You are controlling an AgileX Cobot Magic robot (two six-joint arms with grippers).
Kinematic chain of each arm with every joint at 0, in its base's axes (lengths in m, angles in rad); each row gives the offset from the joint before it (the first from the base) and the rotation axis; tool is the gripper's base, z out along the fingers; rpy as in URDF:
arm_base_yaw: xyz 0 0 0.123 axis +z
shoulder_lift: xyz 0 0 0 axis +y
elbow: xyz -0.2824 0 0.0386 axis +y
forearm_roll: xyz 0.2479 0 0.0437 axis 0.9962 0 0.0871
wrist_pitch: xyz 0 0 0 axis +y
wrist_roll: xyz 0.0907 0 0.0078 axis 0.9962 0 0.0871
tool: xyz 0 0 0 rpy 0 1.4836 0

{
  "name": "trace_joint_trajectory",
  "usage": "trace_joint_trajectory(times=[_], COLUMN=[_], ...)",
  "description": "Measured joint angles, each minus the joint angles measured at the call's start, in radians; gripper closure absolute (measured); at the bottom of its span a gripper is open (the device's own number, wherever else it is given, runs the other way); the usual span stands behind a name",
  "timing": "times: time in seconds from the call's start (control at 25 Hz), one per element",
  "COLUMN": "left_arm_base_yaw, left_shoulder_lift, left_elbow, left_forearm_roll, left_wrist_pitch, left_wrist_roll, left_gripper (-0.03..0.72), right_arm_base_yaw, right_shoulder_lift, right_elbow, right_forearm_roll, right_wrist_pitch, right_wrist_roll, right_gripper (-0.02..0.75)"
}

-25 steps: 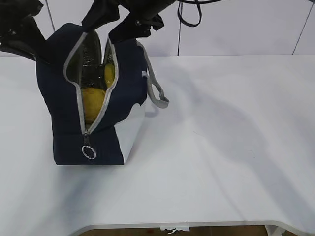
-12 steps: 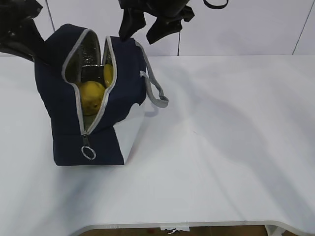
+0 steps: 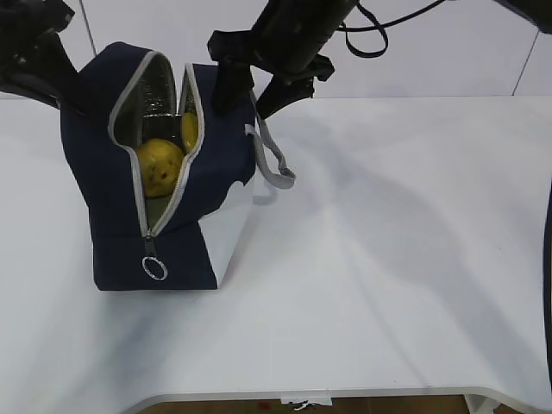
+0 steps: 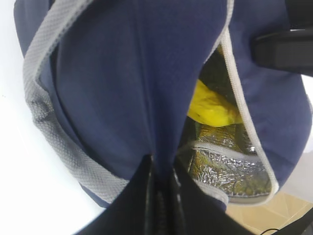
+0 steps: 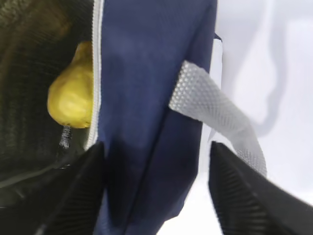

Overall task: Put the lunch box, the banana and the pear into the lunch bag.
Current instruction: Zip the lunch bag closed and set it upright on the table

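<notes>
The bag (image 3: 155, 172) stands unzipped on the desk (image 3: 388, 259); pear (image 3: 160, 168) and banana (image 3: 191, 129) lie inside, the lunch box unseen. The right claw (image 3: 246, 90) straddles its right wall, spread wide and empty. The left claw (image 4: 159, 196) pinches the left wall. Lifting carelessly may snag the handle (image 3: 274, 159) and tip the bag.

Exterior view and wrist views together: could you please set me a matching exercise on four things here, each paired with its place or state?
Things:
1. pear
2. zipper pull ring
3. grey handle
4. right gripper

Places or states:
A. hangs at the low end of the open zipper
B. open, one finger on each side of the bag's side wall
C. inside the lunch bag, seen through the gap
D. droops down the bag's outer side

Pairs: 1-C, 2-A, 3-D, 4-B
</notes>
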Motion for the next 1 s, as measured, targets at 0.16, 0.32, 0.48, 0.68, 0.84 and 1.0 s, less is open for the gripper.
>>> trace_joint_trajectory(times=[0.16, 0.32, 0.48, 0.68, 0.84, 1.0], left_arm_base_yaw=[0.0, -0.005, -0.048, -0.11, -0.131, -0.171], left_shoulder_lift=[0.0, 0.0, 0.0, 0.0, 0.0, 0.0], left_elbow=[0.0, 0.0, 0.0, 0.0, 0.0, 0.0], left_forearm_roll=[0.0, -0.037, -0.108, -0.215, -0.291, -0.337], left_wrist_pitch=[0.0, 0.0, 0.0, 0.0, -0.048, -0.093], left_wrist_roll=[0.0, 0.0, 0.0, 0.0, 0.004, 0.028], left_gripper=[0.68, 0.68, 0.68, 0.68, 0.68, 0.68], right_arm_base_yaw=[0.0, 0.0, 0.0, 0.0, 0.0, 0.0], right_shoulder_lift=[0.0, 0.0, -0.017, -0.104, -0.202, -0.25], right_elbow=[0.002, 0.002, 0.002, 0.025, 0.108, 0.154], right_forearm_roll=[0.0, 0.005, -0.006, -0.095, -0.168, -0.22], right_wrist_pitch=[0.0, 0.0, 0.0, 0.013, 0.023, 0.026], right_wrist_roll=[0.0, 0.0, 0.0, 0.0, 0.009, 0.013], right_gripper=[0.406, 0.688, 0.733, 0.734, 0.734, 0.734])
